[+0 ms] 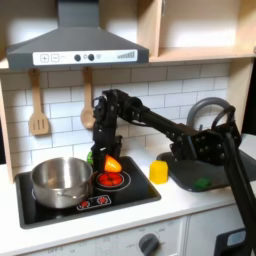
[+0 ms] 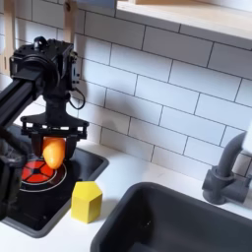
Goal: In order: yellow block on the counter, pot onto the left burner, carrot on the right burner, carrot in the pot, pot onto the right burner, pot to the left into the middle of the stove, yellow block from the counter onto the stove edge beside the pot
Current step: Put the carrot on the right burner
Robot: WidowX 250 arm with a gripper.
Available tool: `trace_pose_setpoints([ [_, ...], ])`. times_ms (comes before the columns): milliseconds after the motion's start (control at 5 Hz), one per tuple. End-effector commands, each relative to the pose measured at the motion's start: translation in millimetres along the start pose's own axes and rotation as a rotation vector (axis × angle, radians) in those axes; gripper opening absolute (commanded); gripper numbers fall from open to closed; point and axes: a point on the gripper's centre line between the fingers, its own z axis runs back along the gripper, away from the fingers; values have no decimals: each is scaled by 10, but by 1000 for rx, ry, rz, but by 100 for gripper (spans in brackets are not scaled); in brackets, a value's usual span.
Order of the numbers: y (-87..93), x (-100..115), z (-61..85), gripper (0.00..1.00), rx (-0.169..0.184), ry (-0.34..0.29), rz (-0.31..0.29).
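My gripper (image 2: pixel 53 150) is clamped across the carrot (image 2: pixel 53 152), light, rigid, smooth plastic, above the burner beside the pot (image 1: pixel 59 180).

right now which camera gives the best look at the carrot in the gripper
The second exterior view: the carrot is large and sharp there, hanging between the gripper fingers above the red burner. In the first exterior view the carrot is a small orange blob over the stove, partly hidden by the arm.
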Motion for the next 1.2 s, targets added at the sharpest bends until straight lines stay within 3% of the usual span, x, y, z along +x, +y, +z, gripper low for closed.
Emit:
trace_pose_setpoints([
  [0,-1,-47,143,0,-23,-9,-45],
  [200,7,-92,171,0,-40,9,-54],
  [600,63,-187,399,0,-87,3,-79],
  [1000,198,-410,469,0,-93,0,-153],
])
